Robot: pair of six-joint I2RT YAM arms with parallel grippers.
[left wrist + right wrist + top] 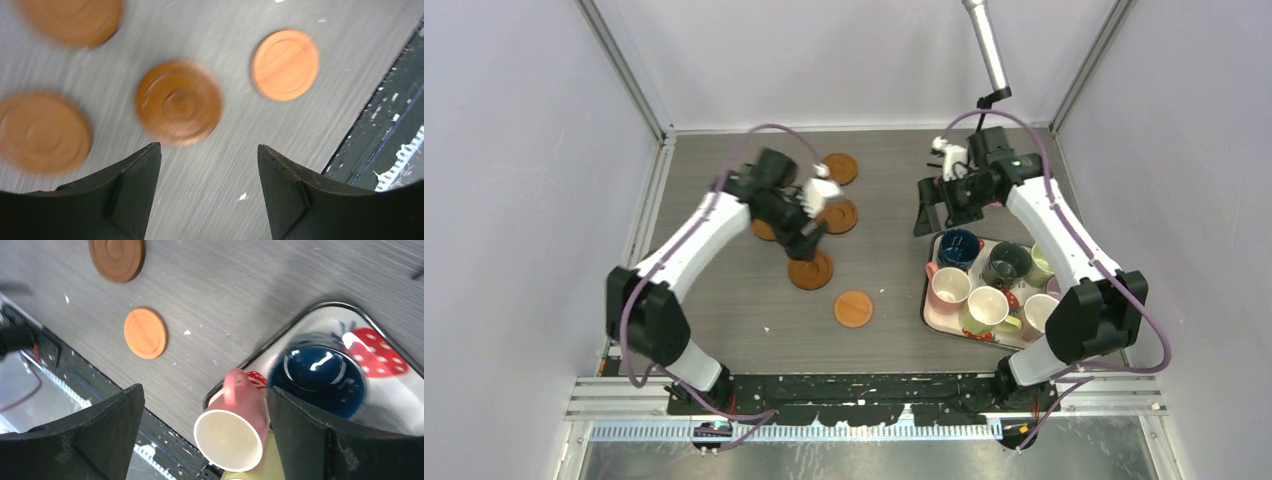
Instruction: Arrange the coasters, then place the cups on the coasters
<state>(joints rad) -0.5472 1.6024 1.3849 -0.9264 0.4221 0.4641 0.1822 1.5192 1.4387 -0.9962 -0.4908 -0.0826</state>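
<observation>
Several round brown coasters lie left of centre: one at the back (841, 168), one below it (839, 216), one in front (810, 270) and a lighter orange one (853, 308) nearest me. My left gripper (806, 240) hovers open and empty over them. In the left wrist view, blurred, the gripper (209, 146) has a coaster (180, 102) just beyond its tips. Pink (948, 287), dark blue (959, 247), dark grey (1007, 262), light green (1039, 262), pale yellow (987, 308) and cream-pink (1036, 313) cups stand on the tray. My right gripper (931, 218) hangs open above the tray's far left corner; (205, 389) holds nothing.
The white strawberry-print tray (930, 318) sits at the right front; its rim (300, 320) shows in the right wrist view with the pink cup (240, 425) and dark blue cup (317, 380). Another coaster (762, 231) is half hidden under the left arm. Grey walls enclose the table.
</observation>
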